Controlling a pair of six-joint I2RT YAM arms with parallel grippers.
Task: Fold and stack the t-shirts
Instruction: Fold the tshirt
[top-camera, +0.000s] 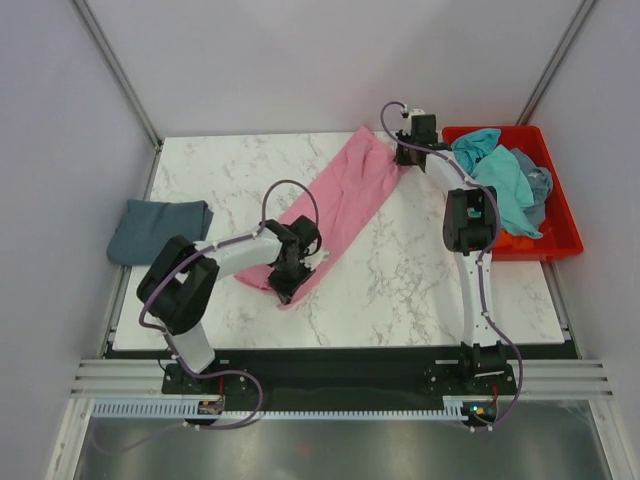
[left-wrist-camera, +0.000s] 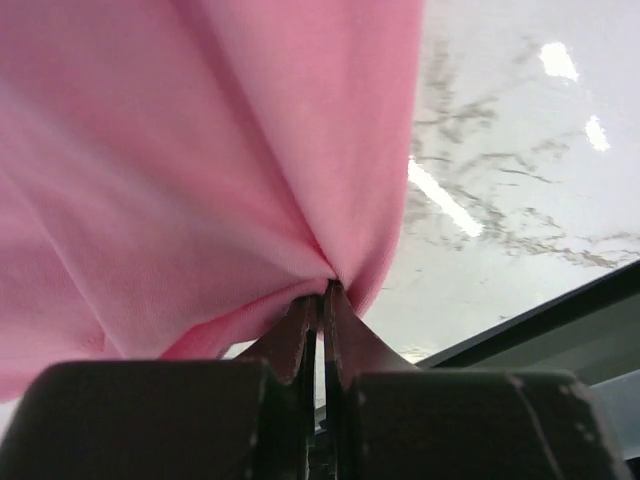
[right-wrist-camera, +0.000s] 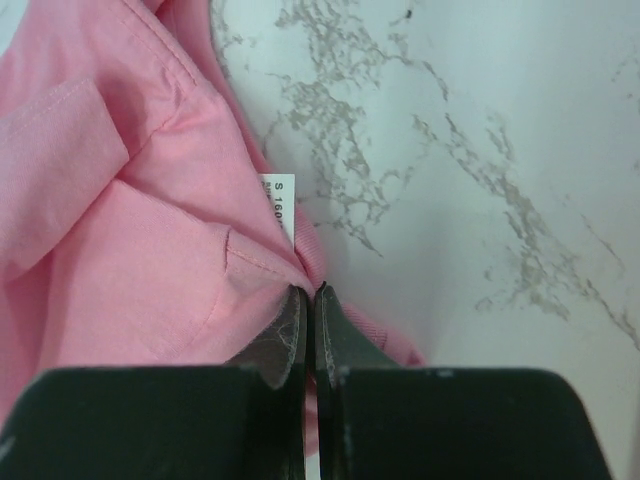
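Shirt (top-camera: 345, 205), pink, stretched diagonally from far edge toward near edge; left claw (left-wrist-camera: 322, 295) and right claw (right-wrist-camera: 312, 292) pinched tight on it; white label (right-wrist-camera: 279, 205) reading "S 160".

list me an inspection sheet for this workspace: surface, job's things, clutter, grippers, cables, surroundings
surface: white marble-pattern table, no spills seen
job's things: pink t-shirt stretched diagonally between both arms; slate-blue shirt folded at the table's left edge; turquoise shirt and grey-blue shirt heaped unfolded in the crate
clutter: red crate on the table's right side; nothing else seen
grippers: left gripper shut on a pinch of the pink t-shirt; right gripper shut on it beside the white neck label
cables: purple-grey cables loop along each arm, clear of the cloth
surroundings: plain pale walls; metal frame rail at the near edge
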